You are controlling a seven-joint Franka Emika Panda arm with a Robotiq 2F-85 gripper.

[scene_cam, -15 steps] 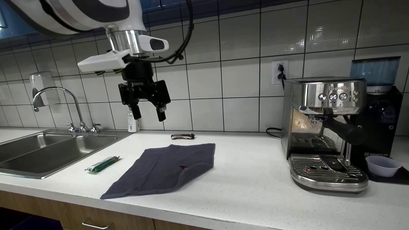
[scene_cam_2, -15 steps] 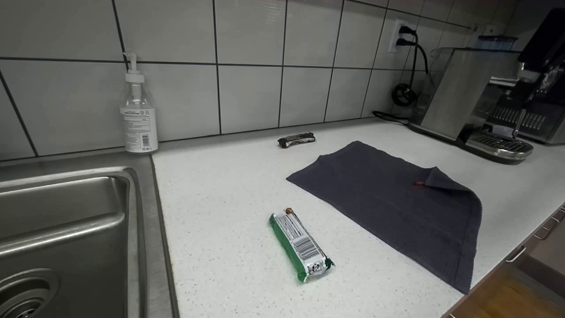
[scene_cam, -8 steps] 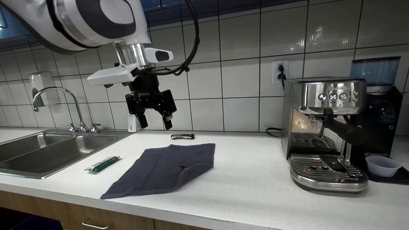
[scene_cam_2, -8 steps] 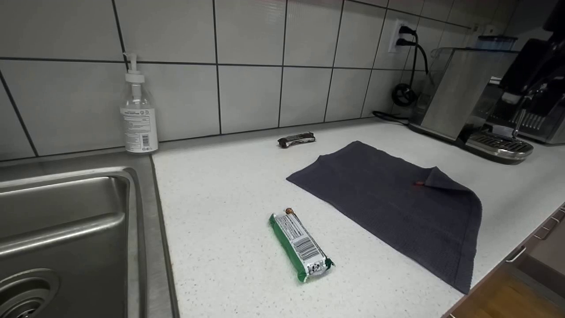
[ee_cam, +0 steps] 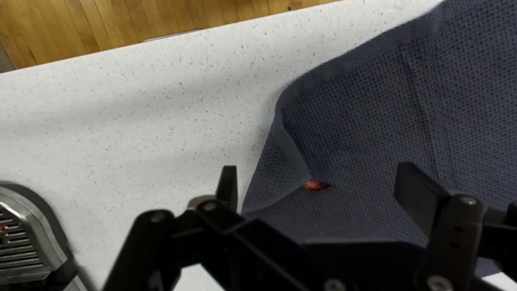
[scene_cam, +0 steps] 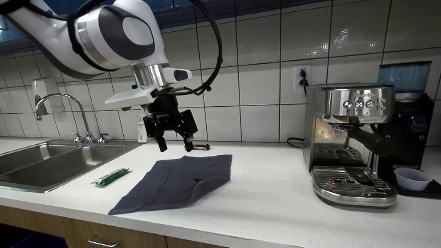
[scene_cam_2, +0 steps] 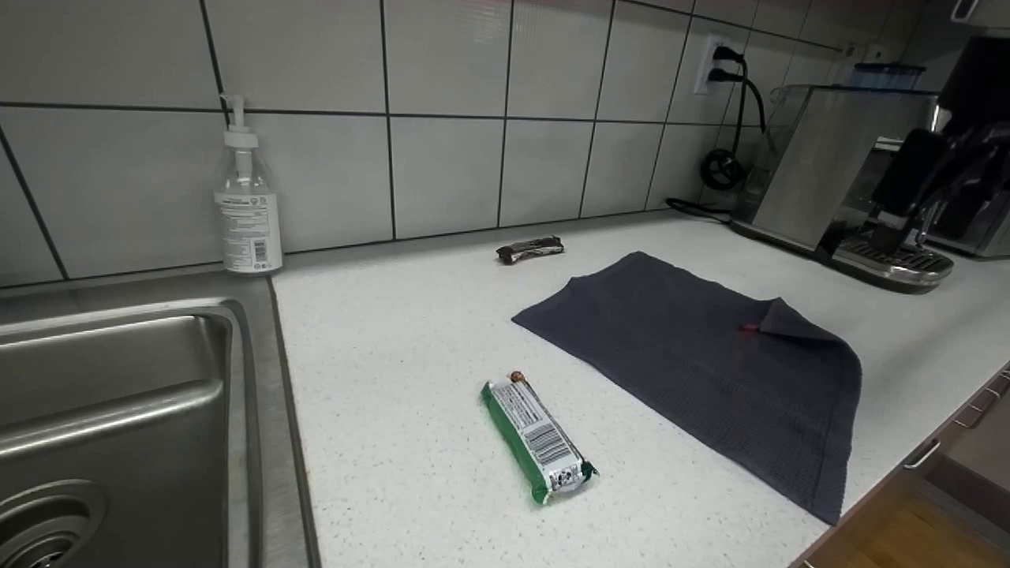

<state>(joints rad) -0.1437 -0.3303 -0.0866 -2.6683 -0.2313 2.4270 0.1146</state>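
End effector (scene_cam: 175, 147) spread, w/ gap abv folded-edge cloth (scene_cam: 179, 182).

In both exterior views: cloth (scene_cam: 172, 186) on counter (scene_cam: 268, 193); left, wrapped bar (scene_cam: 112, 177), then sink (scene_cam_2: 272, 410); right, coffee machine (scene_cam: 344, 115).

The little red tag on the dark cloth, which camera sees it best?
The wrist view. It looks down from above, so the red tag shows biggest, even its pale marks, poking out at the folded corner of the dark cloth. In both exterior views it is only a small red speck by that corner.
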